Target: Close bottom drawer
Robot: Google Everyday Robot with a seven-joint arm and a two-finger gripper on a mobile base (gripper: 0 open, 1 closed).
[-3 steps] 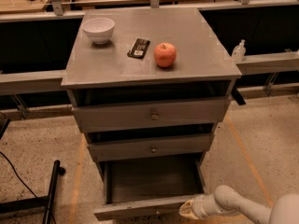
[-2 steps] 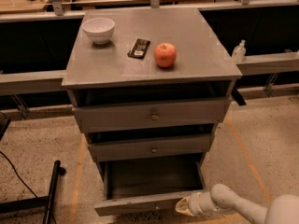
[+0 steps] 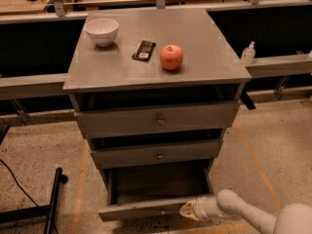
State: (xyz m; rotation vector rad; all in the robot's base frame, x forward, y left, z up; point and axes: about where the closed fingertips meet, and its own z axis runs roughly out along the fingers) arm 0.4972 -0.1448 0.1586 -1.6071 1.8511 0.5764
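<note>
The gripper (image 3: 188, 211) has edged left, up to the right end of the bottom drawer's (image 3: 139, 210) front; it is shut; the drawer stands well out; pushing is in hand; next, a steady shove straight inward.

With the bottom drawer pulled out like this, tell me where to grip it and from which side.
Take the bottom drawer by its flat front, near the middle, coming from the front; it stands pulled out, so a straight push should slide it in. The gripper sits at the front's right end, where pushing may skew it.
</note>
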